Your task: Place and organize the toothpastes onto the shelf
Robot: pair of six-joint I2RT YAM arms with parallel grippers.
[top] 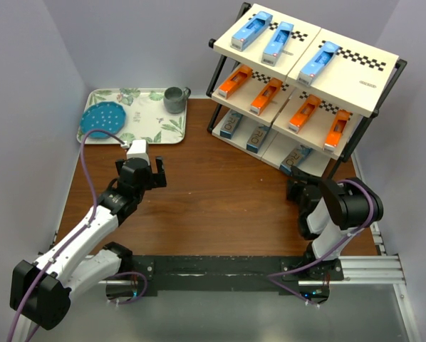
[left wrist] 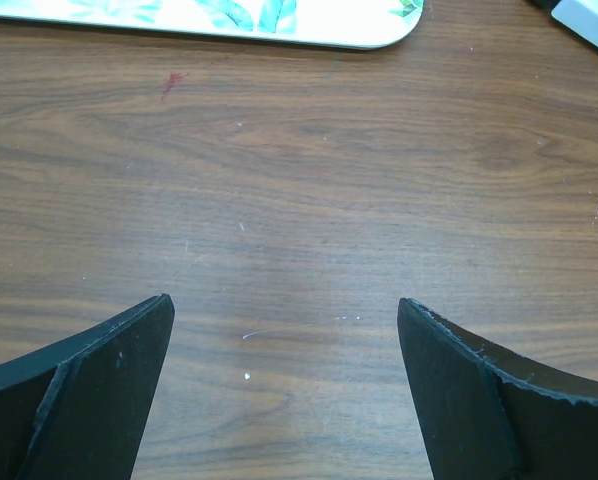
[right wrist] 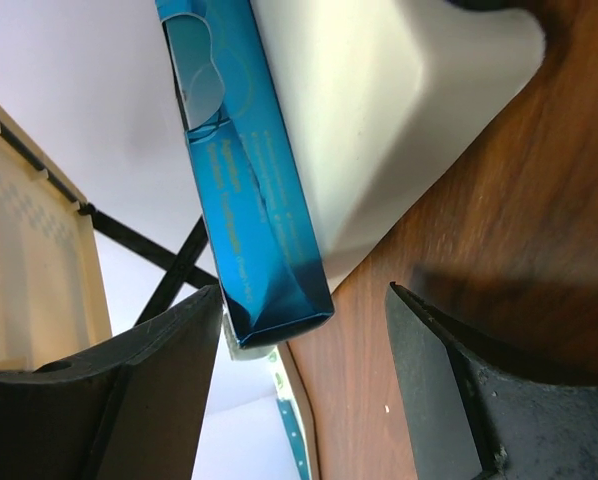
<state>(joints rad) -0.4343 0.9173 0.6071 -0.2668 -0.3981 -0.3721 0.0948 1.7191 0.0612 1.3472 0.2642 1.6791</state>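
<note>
With the teal toothpaste box on the shelf, our right gripper and left gripper gape empty; we judge a careful retreat comes next.

On the slanted shelf, three light blue toothpastes lie on top. Four orange boxes lie in the middle, three grey-teal boxes lowest

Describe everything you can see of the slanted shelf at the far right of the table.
The shelf is a three-tier rack: a black tube frame carrying sloping cream boards with black-and-white checkered strips. It stands upright on the wooden table, in its far right corner. Three light blue boxes lie on the top tier, four orange boxes on the middle and three grey-and-teal boxes on the bottom.
</note>
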